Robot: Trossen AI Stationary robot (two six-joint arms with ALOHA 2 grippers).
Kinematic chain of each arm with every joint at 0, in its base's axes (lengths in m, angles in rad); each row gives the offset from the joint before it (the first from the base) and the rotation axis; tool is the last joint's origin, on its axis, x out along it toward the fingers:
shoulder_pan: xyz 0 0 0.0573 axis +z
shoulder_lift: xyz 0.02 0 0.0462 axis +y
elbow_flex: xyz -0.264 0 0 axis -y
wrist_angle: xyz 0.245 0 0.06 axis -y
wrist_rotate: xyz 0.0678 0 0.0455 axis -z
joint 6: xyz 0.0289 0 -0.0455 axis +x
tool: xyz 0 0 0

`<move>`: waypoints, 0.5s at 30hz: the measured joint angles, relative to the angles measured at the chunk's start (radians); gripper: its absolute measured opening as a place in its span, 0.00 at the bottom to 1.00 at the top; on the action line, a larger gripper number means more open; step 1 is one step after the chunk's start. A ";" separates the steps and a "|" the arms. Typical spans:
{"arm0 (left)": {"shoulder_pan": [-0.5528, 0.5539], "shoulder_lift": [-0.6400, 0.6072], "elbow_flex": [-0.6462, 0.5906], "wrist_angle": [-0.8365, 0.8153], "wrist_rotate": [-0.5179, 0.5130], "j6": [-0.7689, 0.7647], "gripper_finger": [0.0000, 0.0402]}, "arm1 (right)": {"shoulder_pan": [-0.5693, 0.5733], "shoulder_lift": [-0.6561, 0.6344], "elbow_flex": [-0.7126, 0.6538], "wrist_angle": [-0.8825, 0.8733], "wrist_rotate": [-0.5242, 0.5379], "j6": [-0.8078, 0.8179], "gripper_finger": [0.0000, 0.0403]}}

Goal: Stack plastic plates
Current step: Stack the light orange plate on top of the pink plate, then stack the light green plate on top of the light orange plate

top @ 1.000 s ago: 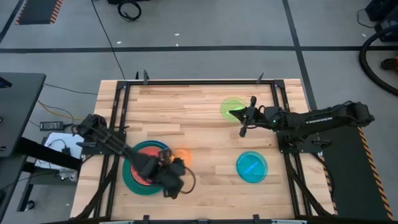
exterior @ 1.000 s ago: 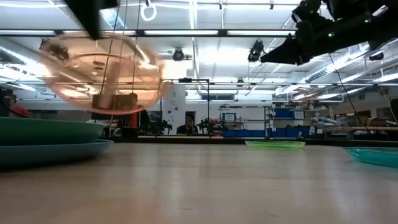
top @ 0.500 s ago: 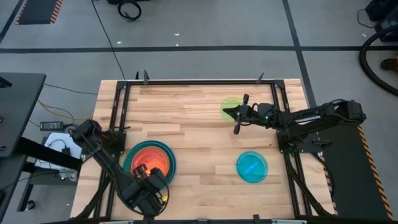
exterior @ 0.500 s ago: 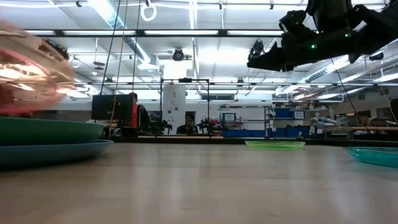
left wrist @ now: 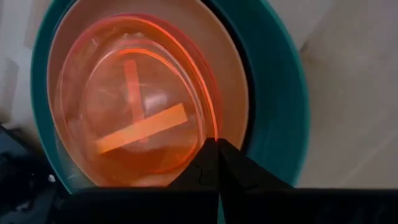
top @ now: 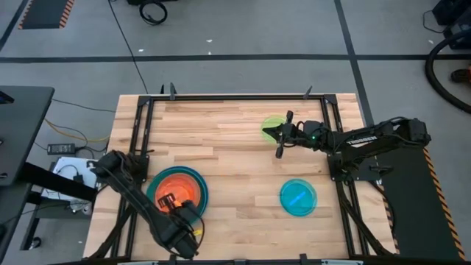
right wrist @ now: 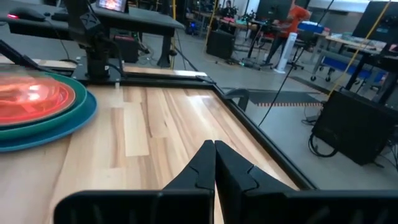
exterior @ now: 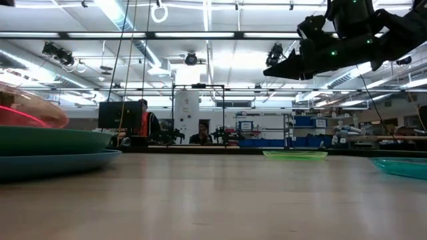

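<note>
Wooden tabletop inside a black frame, grey workshop floor around it; people stood among benches in the room beyond.

Item 1, stack of plates at your near-left: translucent orange plate lay uppermost, nested on a tan plate, itself within a teal plate over a blue plate at the bottom. You would have seen the orange rim rising above the dark-green one in the low view.

Item 2, green plate: far right of centre, flat on the wood, alone.

Item 3, cyan plate: near right, flat, well apart from the green one.

Item 4, left gripper: at the near edge of the stack, fingers together, tips at the orange plate's rim, clamped on it.

Item 5, right gripper: held above the table beside the green plate, fingers pressed together, empty.
</note>
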 joint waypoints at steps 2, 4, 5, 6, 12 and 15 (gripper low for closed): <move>0.008 0.014 0.000 -0.006 0.000 0.029 0.00 | 0.000 0.000 0.000 -0.016 0.000 0.001 0.02; 0.014 0.029 0.000 -0.016 0.000 0.052 0.00 | 0.000 0.000 0.000 -0.029 -0.001 0.004 0.02; 0.015 0.034 0.000 -0.021 0.000 0.060 0.01 | 0.000 0.000 0.000 -0.039 -0.001 0.009 0.02; 0.019 0.038 0.000 -0.022 -0.002 0.072 0.01 | 0.000 0.000 0.000 -0.054 -0.002 0.017 0.02; 0.041 0.040 0.000 -0.024 -0.004 0.071 0.16 | 0.003 0.000 0.000 -0.109 -0.026 0.031 0.02; 0.051 0.039 0.000 -0.018 0.005 0.072 0.26 | 0.003 0.000 0.000 -0.137 -0.020 0.031 0.02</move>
